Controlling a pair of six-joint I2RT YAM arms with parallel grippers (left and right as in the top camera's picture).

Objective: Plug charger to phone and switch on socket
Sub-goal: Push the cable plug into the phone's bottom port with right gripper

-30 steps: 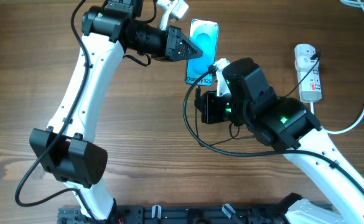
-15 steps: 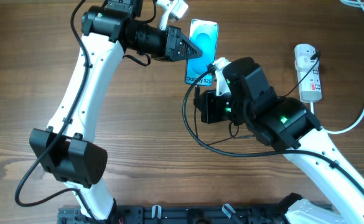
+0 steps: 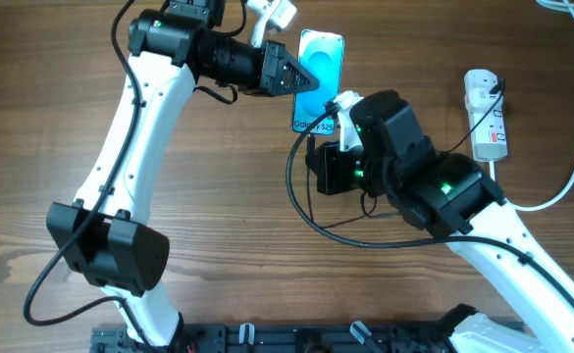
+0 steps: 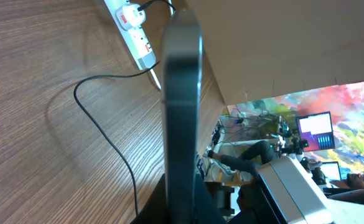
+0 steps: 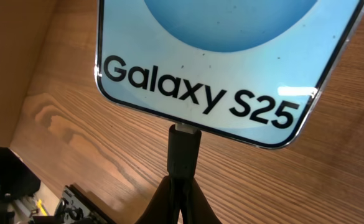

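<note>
**Tabletop station, phone and charger in tool grip**

Surface: brown wood-grain tabletop point(image 3: 218, 196), planks running across the overhead view. Room: in the left wrist view, past the tabletop's far edge, a beige wall, a bright multicoloured panel and lit screens, all blurred.

Phone point(image 3: 324, 61): turquoise screen up, near the far edge at centre, "Galaxy S25" at its near short edge. Left tool point(image 3: 304, 80): clamped on the phone's long side.

Charger point(image 5: 183, 149): dark plug tip meets the phone's short edge just below the lettering. Right tool point(image 5: 180, 190): closed on the plug's rear. The thin black cable hangs in a loop above the wood.

Socket point(image 3: 488, 116): white strip at the right, well apart from the phone, white adapter block seated at its far end.

Change from the earlier frame: none in arms, phone or socket; the cable loop sits very slightly further left.
</note>
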